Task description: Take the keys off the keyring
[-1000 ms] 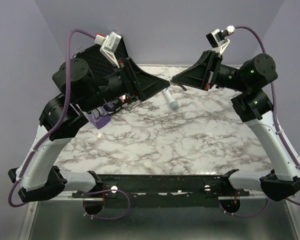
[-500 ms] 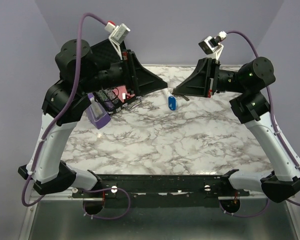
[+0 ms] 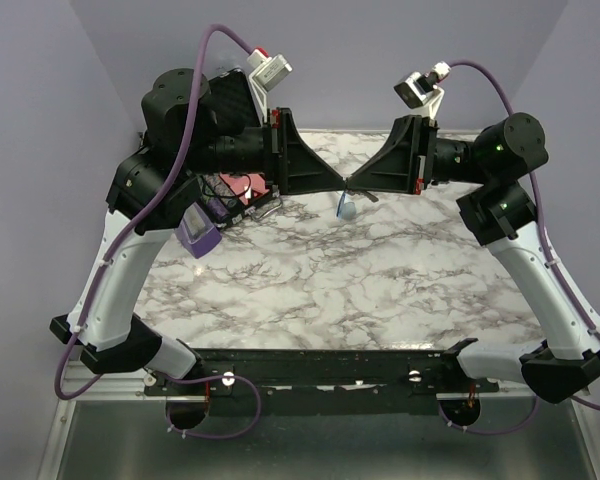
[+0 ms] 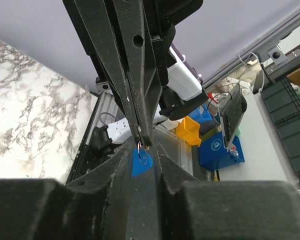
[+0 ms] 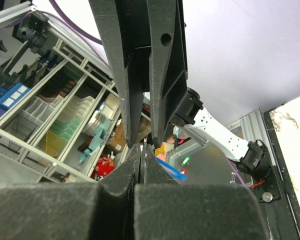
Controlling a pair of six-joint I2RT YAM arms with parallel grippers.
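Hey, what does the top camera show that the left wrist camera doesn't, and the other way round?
Only the top view: both arms whole, and the purple metronome near the left arm. Only the left wrist view: a thin metal loop on the blue keyring, pinched at the tips of the right gripper, whose jaws are shut, plus storage bins beyond the table. Both: the marble table, and the keyring hanging where the two grippers meet, with the left gripper flanking it.
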